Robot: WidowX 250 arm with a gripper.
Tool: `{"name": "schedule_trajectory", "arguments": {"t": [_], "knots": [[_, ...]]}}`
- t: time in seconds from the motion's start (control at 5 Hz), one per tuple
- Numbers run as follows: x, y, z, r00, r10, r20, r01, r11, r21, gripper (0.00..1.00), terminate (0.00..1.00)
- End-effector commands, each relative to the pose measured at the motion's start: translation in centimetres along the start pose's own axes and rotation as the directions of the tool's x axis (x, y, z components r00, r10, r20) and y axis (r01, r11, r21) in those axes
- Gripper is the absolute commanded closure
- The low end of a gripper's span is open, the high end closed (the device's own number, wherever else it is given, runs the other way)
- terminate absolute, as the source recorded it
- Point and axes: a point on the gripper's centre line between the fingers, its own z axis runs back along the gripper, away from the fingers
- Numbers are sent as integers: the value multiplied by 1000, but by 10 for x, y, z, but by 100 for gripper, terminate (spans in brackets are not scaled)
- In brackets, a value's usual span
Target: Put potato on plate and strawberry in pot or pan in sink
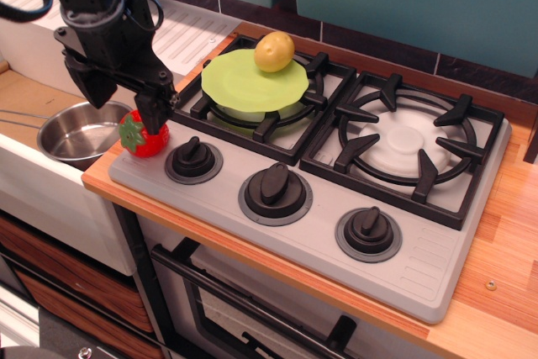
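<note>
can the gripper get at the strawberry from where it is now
Probably yes. The gripper hangs right over the strawberry with its jaws open, one finger already beside the fruit. Nothing lies between them, though the pan and a stove knob sit close by.
</note>
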Motion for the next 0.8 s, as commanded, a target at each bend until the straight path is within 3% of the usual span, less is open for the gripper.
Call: {"name": "schedule_trajectory", "arguments": {"t": [0.0, 0.6], "knots": [[8, 2, -9, 998, -16, 57, 17, 1000, -8, 0, 0], [7, 5, -14, 996, -28, 82, 31, 999, -35, 0, 0]]}}
